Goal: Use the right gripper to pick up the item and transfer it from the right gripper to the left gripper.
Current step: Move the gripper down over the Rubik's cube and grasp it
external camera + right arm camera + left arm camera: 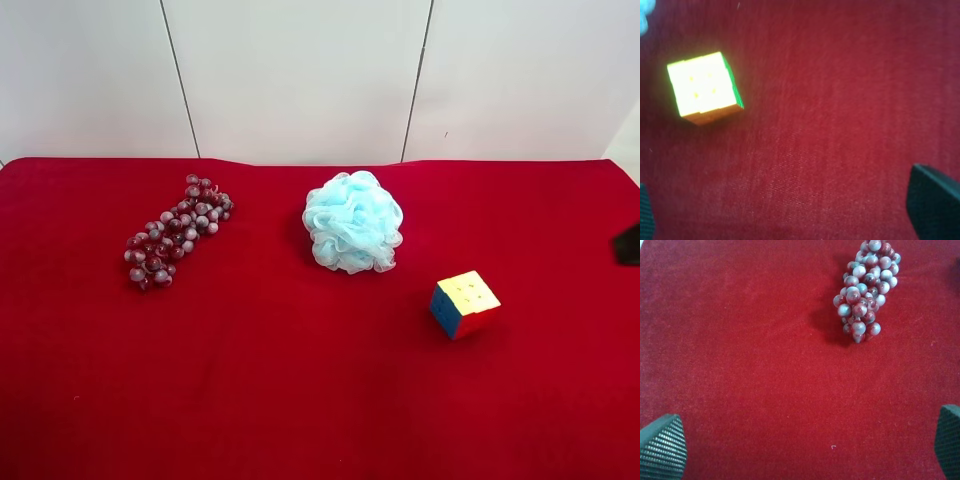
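1. The cube (465,303) rests on the red table (300,420), in the lower right of the exterior high frame. It is turned corner-on to the camera, with its yellow face up and its blue and red sides showing.
2. The right end effector (790,212) is released. Its 2 dark fingers (935,202) stand wide apart, with only bare red cloth between them.
3. In the right wrist view the cube lies ahead of the fingers and off toward 1 side. It is well apart from both fingers and is not between them.
4. The left end effector (805,447) is released too. Its 2 ribbed fingers (662,447) are spread wide over bare cloth and grasp nothing.
5. A bunch of purple grapes (175,232) lies at the left centre of the exterior high frame, far from the cube. In the left wrist view it sits ahead of the fingers, apart from them.
6. A pale blue mesh puff (353,222) sits at the upper centre of that frame, up and left of the cube. It is near the cube but not touching it.
7. A dark shape (628,243) shows at the right edge of that frame, up and right of the cube. Too little of it shows to tell what it is.
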`<state>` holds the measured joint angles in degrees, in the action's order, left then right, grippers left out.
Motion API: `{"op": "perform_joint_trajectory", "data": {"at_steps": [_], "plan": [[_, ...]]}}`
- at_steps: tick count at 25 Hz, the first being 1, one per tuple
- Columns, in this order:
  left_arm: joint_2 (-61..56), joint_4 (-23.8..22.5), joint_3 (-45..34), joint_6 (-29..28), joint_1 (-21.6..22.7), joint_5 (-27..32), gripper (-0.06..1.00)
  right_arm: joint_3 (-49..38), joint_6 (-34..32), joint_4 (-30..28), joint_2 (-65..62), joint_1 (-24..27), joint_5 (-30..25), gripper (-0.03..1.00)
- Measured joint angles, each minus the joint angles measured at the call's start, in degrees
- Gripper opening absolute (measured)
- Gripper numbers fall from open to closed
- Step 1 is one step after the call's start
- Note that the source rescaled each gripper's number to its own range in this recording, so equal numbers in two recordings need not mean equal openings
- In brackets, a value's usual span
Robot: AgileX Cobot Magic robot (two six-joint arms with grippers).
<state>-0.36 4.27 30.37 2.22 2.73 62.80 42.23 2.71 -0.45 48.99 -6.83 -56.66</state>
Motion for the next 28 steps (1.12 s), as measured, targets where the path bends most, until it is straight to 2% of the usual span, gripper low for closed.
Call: {"op": "perform_joint_trajectory", "data": {"at_steps": [4,10,15,21,28], "plan": [[0.0,0.0,0.0,0.0,0.0,0.0,1.0,0.0,0.0,-0.4,10.8,-3.2,2.0,1.0],[0.0,0.0,0.0,0.0,0.0,0.0,1.0,0.0,0.0,0.5,23.7,-3.8,5.7,1.0],[0.0,0.0,0.0,0.0,0.0,0.0,1.0,0.1,0.1,1.8,29.0,-3.9,11.0,1.0],[0.0,0.0,0.0,0.0,0.0,0.0,1.0,4.1,0.5,2.0,34.1,-6.8,12.5,1.0],[0.0,0.0,0.0,0.0,0.0,0.0,1.0,5.9,0.5,2.0,41.6,-7.1,14.5,1.0]]}}
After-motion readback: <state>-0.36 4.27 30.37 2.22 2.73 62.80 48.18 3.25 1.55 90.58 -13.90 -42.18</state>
